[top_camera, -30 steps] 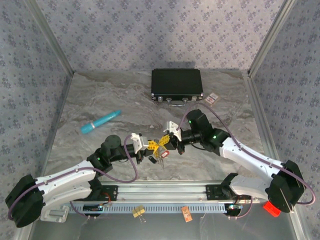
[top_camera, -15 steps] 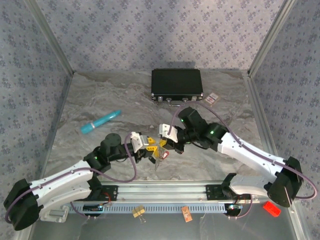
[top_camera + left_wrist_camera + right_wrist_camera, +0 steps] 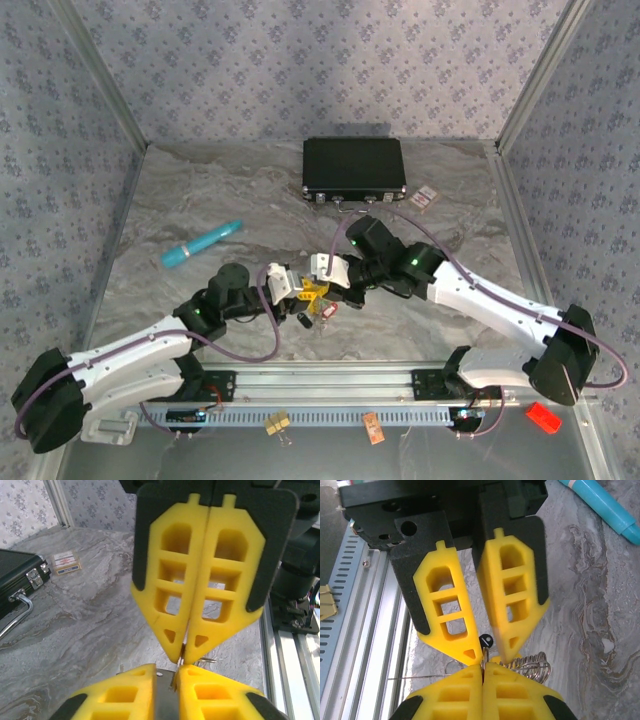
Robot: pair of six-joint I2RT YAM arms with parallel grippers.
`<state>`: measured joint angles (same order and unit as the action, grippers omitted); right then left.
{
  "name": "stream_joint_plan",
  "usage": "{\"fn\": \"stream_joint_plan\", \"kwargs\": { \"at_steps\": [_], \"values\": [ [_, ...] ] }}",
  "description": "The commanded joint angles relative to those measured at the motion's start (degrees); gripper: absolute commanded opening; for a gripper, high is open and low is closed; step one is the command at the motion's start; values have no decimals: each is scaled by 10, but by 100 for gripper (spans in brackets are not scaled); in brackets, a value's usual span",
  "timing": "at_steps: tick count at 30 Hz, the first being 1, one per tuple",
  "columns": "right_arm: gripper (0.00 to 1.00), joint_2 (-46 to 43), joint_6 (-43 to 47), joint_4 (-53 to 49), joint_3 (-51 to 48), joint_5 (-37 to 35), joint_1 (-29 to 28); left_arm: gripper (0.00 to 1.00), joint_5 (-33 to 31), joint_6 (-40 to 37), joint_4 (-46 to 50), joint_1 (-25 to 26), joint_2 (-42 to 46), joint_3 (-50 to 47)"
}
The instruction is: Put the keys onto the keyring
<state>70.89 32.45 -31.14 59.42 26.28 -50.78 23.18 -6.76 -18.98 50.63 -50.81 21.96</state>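
My two grippers meet tip to tip well above the table's near middle. The right gripper point(image 3: 322, 290) point(image 3: 483, 666) point(image 3: 184, 657) is shut on the keyring point(image 3: 483, 656), whose thin grey double wire is pinched between its yellow pads. A coil of fine wire point(image 3: 532, 666) lies beside those pads. The left gripper point(image 3: 306, 294) point(image 3: 167, 670) point(image 3: 490, 652) faces it with its fingers a little apart. A key's dark round head point(image 3: 486, 641) sits in that gap, touching neither finger. A red-headed key point(image 3: 327, 311) and a dark one point(image 3: 303, 320) lie or hang under the grippers.
A black case point(image 3: 353, 168) point(image 3: 15, 575) stands at the back, with small cards point(image 3: 428, 197) point(image 3: 66, 562) to its right. A teal pen point(image 3: 202, 243) point(image 3: 600, 502) lies at the left. The aluminium rail point(image 3: 330, 380) runs along the near edge, with a yellow binder clip point(image 3: 277, 424) and an orange tag point(image 3: 373, 428) below it.
The right arm has swung left and kept its gripper at the left gripper's tips. The left gripper's fingers, shut a second ago, now stand slightly apart.
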Motion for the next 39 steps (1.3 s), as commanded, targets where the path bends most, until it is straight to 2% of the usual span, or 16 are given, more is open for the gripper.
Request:
{"fn": "stream_joint_plan", "kwargs": {
  "at_steps": [1,3,5,8,11,16,24,29,31,36,37,38,39],
  "values": [
    [0,4,-2,12,22,23,-9,10,18,-7,-5,0,-2,20],
    [0,1,-8,17,18,22,-9,0,22,-10,-4,0,1,19],
    [16,-19,-25,41,1,23,3,0,24,-10,-6,0,5,17],
    [27,-67,-64,105,-50,54,37,0,26,0,-42,0,14,0],
    [28,-95,-100,148,-93,91,66,0,26,18,-94,1,16,-21],
    [29,-84,-127,169,-119,117,69,0,34,31,-129,0,12,-34],
    [27,-61,-128,183,-128,134,67,0,35,34,-136,0,11,-38],
    [23,-53,-129,190,-127,137,67,0,37,36,-143,0,10,-39],
    [20,-49,-130,194,-126,138,66,0,38,36,-145,0,10,-39],
    [0,-41,-127,187,-114,146,66,0,33,37,-141,1,15,-40],
    [0,-41,-123,181,-111,144,67,0,27,37,-133,1,17,-38],
    [0,-41,-115,167,-104,140,65,3,15,36,-117,0,19,-34],
    [0,-41,-105,152,-97,131,63,13,5,31,-97,0,21,-30]
  ]
}}
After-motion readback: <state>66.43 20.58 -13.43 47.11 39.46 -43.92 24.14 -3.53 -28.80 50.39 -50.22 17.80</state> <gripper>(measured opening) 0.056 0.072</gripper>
